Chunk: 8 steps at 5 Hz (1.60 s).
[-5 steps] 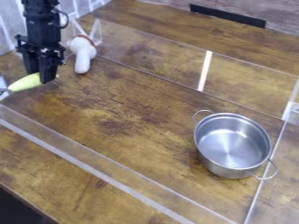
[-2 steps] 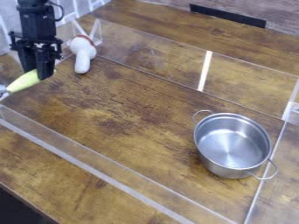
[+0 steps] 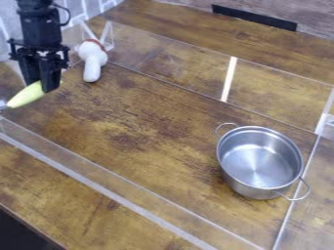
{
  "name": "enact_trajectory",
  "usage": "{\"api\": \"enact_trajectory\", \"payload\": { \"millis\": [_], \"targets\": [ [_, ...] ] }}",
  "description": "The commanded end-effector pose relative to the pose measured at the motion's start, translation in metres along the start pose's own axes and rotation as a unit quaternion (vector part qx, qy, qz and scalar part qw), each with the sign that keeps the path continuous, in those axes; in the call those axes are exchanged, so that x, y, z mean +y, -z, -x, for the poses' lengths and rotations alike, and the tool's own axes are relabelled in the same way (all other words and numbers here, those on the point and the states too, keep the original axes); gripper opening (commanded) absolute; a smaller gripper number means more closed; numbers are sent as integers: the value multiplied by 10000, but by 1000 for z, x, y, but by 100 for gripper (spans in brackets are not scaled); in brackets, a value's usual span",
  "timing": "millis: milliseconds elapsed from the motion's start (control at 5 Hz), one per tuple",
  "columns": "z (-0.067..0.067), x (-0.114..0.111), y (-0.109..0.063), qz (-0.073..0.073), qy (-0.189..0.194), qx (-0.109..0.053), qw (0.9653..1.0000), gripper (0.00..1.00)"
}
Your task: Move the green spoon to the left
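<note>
The counter (image 3: 156, 122) is of brown wood, and the camera looks down on it at a slant. At the left edge of the picture there is the spoon (image 3: 26, 95), with its thick yellow-green handle. It lies in a slanting direction: the handle goes up and to the right, and the small silver bowl points down and to the left, close to the picture's edge. The black end effector (image 3: 50, 84) comes from above and has its tips at the upper end of this handle. It is holding the spoon there, with its jaws closed around the handle. Just to the right of the end effector is a white object (image 3: 92, 61), rounded and rather long. The pot (image 3: 259, 162), made of shiny steel, stands well apart from them, on the right side of the counter. It is open at the top, and it has two thin wire handles, on opposite sides of the rim.
</note>
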State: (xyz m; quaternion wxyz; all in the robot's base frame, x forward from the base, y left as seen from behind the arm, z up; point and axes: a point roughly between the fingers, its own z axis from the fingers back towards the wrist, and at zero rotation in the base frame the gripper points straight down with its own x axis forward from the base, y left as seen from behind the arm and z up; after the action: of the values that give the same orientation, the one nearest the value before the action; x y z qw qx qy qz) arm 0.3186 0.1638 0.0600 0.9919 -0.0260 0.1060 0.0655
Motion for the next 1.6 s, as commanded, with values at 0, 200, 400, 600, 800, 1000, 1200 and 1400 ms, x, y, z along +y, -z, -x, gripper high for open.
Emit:
{"api": "enact_trajectory", "payload": {
  "millis": [0,200,400,600,800,1000,1200,1400],
  "targets": [
    [16,-7,-32,-134,14,-561,9983,0],
    [22,-13,-22,-85,160,-519,9985,0],
    [23,-27,-13,51,49,-457,9989,0],
    [22,-39,-8,171,2,-401,9990,0],
    [23,-40,-11,255,55,-315,9992,0],
    [25,-39,-15,362,69,-238,9990,0],
    [12,-40,4,438,229,-145,9987,0],
    [4,-42,15,469,377,-35,9982,0]
  ]
}}
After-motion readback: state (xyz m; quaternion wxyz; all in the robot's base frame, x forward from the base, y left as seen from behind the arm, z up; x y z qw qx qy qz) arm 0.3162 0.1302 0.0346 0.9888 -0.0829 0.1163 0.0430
